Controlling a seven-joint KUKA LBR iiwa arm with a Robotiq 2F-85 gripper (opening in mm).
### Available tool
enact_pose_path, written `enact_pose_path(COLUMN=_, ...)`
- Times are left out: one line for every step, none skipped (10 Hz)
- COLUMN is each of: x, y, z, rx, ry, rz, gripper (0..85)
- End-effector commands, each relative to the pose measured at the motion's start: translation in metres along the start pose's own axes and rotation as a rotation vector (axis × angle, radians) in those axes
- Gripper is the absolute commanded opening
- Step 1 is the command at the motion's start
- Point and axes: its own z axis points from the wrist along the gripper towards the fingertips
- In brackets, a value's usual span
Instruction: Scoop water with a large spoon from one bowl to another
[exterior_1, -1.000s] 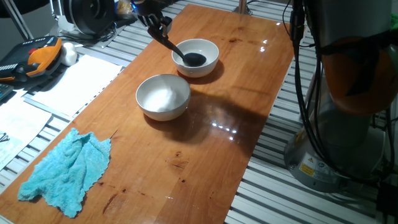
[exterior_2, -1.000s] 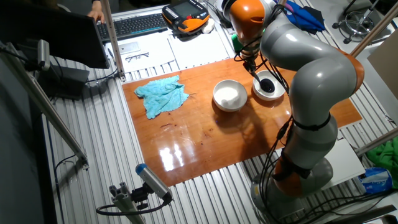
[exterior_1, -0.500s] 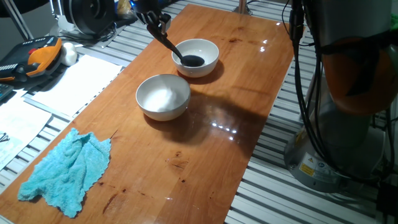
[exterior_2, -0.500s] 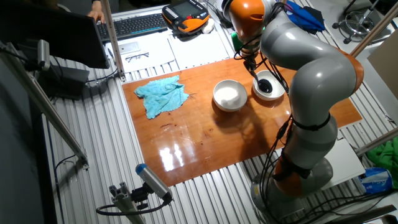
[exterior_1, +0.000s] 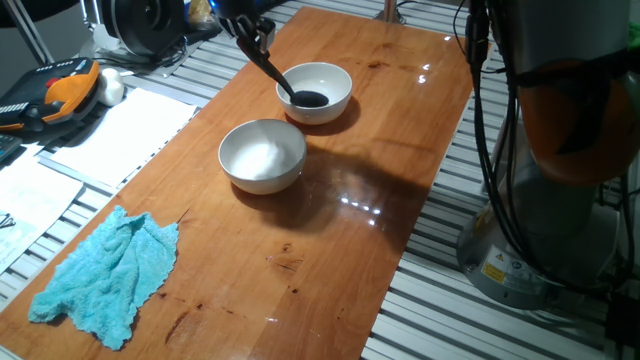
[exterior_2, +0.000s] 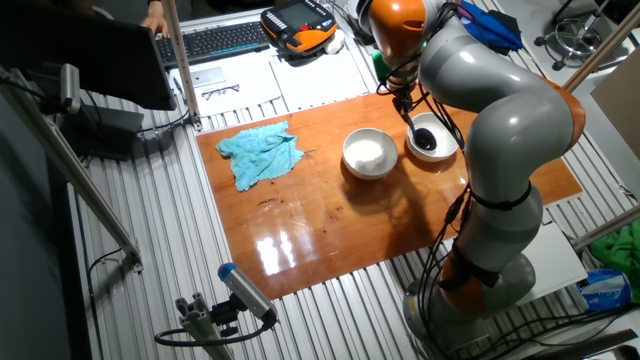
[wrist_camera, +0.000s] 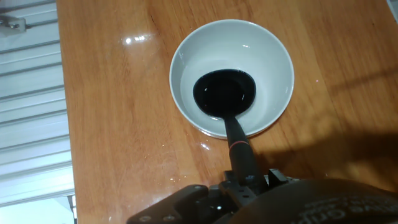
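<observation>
My gripper (exterior_1: 252, 35) is shut on the handle of the black ladle (exterior_1: 296, 92), whose round head (wrist_camera: 224, 92) rests inside the far white bowl (exterior_1: 334, 80). The hand view shows the handle (wrist_camera: 239, 152) rising from the bowl (wrist_camera: 180, 74) toward my fingers at the bottom edge. Water in that bowl is barely visible around the ladle head. The second white bowl (exterior_1: 262, 155) stands nearer the table middle, apart from the first; it also shows in the other fixed view (exterior_2: 368, 152). The gripper (exterior_2: 403, 100) sits just left of the far bowl (exterior_2: 446, 147) there.
A crumpled turquoise cloth (exterior_1: 108, 275) lies at the near left of the wooden table (exterior_1: 330, 240). Papers (exterior_1: 115, 135) and an orange-black controller (exterior_1: 62, 90) lie on the slatted surface to the left. The arm's grey base (exterior_2: 490, 250) stands beside the table.
The ladle head has shifted slightly within the far bowl and my gripper has risen a little; nothing else has moved.
</observation>
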Motion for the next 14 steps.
enact_pose_path(x=0.0, y=0.0, z=-0.001, rx=-0.001, ry=-0.003, rz=0.0, gripper=0.0)
enact_pose_path(x=0.001, y=0.0, z=-0.002, rx=0.002, ry=-0.007, rz=-0.002, gripper=0.0)
enact_pose_path(x=0.001, y=0.0, z=-0.004, rx=0.003, ry=-0.01, rz=0.0, gripper=0.0)
enact_pose_path(x=0.001, y=-0.001, z=-0.006, rx=0.004, ry=-0.012, rz=0.0, gripper=0.0)
enact_pose_path(x=0.001, y=-0.001, z=-0.006, rx=0.004, ry=-0.014, rz=-0.001, gripper=0.0)
enact_pose_path(x=0.001, y=-0.001, z=-0.006, rx=0.003, ry=-0.02, rz=-0.003, gripper=0.0)
enact_pose_path(x=0.001, y=-0.001, z=-0.007, rx=0.001, ry=-0.024, rz=-0.007, gripper=0.0)
enact_pose_path(x=0.001, y=-0.001, z=-0.007, rx=0.001, ry=-0.024, rz=-0.01, gripper=0.0)
enact_pose_path(x=0.001, y=-0.002, z=-0.008, rx=0.001, ry=-0.024, rz=-0.01, gripper=0.0)
enact_pose_path(x=0.001, y=-0.002, z=-0.008, rx=0.004, ry=-0.021, rz=-0.01, gripper=0.0)
enact_pose_path(x=0.001, y=-0.002, z=-0.009, rx=0.006, ry=-0.022, rz=-0.015, gripper=0.0)
enact_pose_path(x=0.0, y=-0.003, z=-0.01, rx=0.004, ry=-0.032, rz=-0.017, gripper=0.0)
enact_pose_path(x=0.0, y=-0.004, z=-0.011, rx=0.002, ry=-0.038, rz=-0.02, gripper=0.0)
enact_pose_path(x=0.0, y=-0.005, z=-0.012, rx=0.001, ry=-0.039, rz=-0.023, gripper=0.0)
